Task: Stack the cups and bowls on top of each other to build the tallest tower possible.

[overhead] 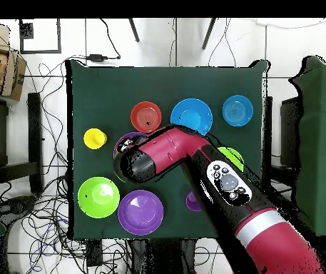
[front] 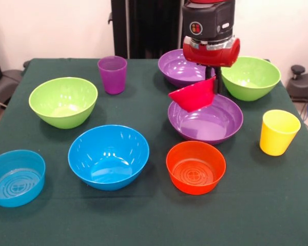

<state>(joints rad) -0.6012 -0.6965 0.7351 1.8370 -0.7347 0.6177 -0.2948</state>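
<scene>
My gripper [front: 211, 84] is shut on the rim of the small red-pink bowl [front: 193, 96] and holds it tilted just above a wide purple bowl [front: 208, 123] at mid-table. In the overhead view the arm's wrist [overhead: 134, 165] hides the gripper and most of that purple bowl [overhead: 123, 140]. The second purple bowl [front: 178, 66] [overhead: 140, 212] sits behind it. The orange bowl [front: 195, 166] [overhead: 145, 116], large blue bowl [front: 109, 156] [overhead: 191, 116] and small blue bowl [front: 15, 178] [overhead: 237, 110] stand in front. The purple cup [front: 112, 74] and yellow cup [front: 278, 131] [overhead: 94, 138] stand upright.
One lime green bowl [front: 63, 101] sits at the left, half hidden by the arm in the overhead view [overhead: 230, 155]. The other [front: 250, 77] [overhead: 98, 197] sits at the back right, close to the gripper. All stand separately on the green tablecloth [front: 143, 220].
</scene>
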